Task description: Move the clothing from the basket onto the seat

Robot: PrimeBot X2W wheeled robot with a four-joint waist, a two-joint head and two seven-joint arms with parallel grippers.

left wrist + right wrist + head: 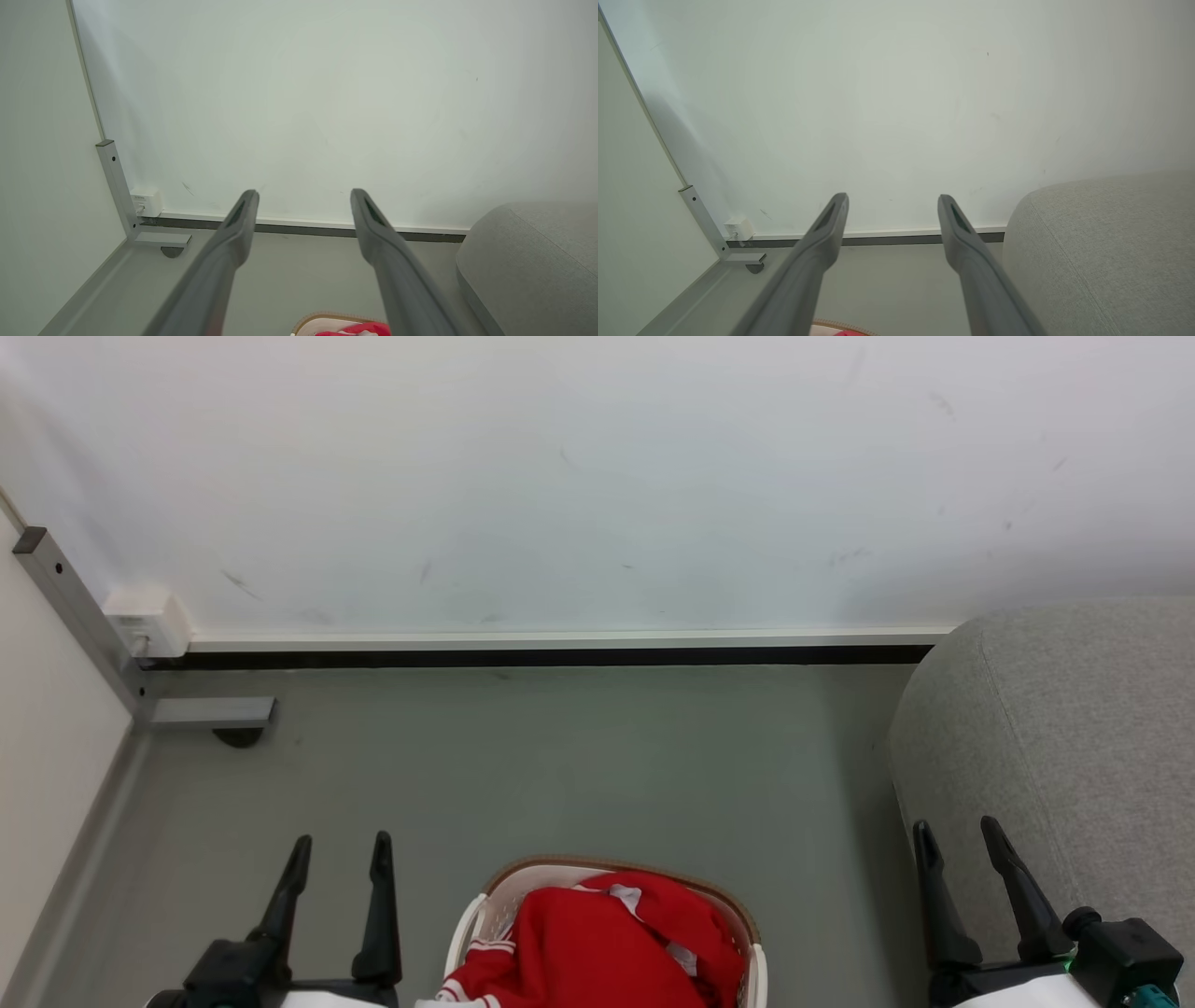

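Red clothing (597, 947) with white striped trim lies heaped in the cream-white basket (485, 905) with a brown rim, at the bottom middle of the head view. A sliver of the clothing (359, 329) and the basket's rim (322, 319) shows in the left wrist view. The light grey seat (1064, 747) stands at the right, also seen as the seat (532, 266) and the seat (1101, 252) in the wrist views. My left gripper (341, 845) is open left of the basket, holding nothing. My right gripper (956, 831) is open by the seat's front edge, holding nothing.
The grey floor (560, 765) stretches from the basket to a white wall (597, 476) with a dark baseboard. A grey metal post with a foot bracket (210, 711) and a small white box (149, 621) stand in the left corner beside a pale panel.
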